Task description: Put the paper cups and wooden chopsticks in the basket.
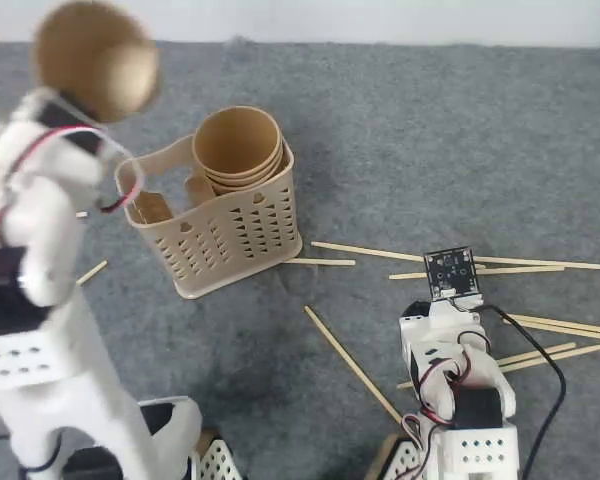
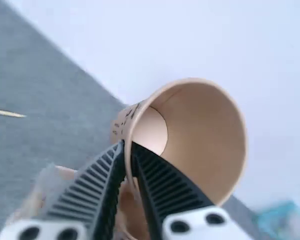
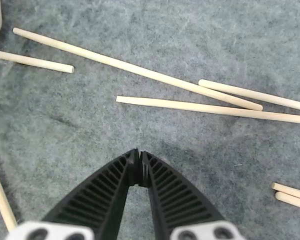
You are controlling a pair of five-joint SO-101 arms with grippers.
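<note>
My left gripper [image 2: 128,146] is shut on the rim of a brown paper cup [image 2: 190,135], held high above the table. In the high view that cup [image 1: 95,58] hangs up and to the left of the beige basket [image 1: 235,235]. A stack of paper cups [image 1: 238,148] stands inside the basket. Several wooden chopsticks [image 1: 352,363] lie scattered on the grey felt to the right. My right gripper [image 3: 139,155] is shut and empty, hovering just above the felt near two long chopsticks [image 3: 190,105].
The grey felt mat [image 1: 430,130] covers the table, with a white wall behind it. A short chopstick [image 1: 92,272] lies left of the basket beside the left arm. A teal object [image 2: 277,212] sits at the far edge.
</note>
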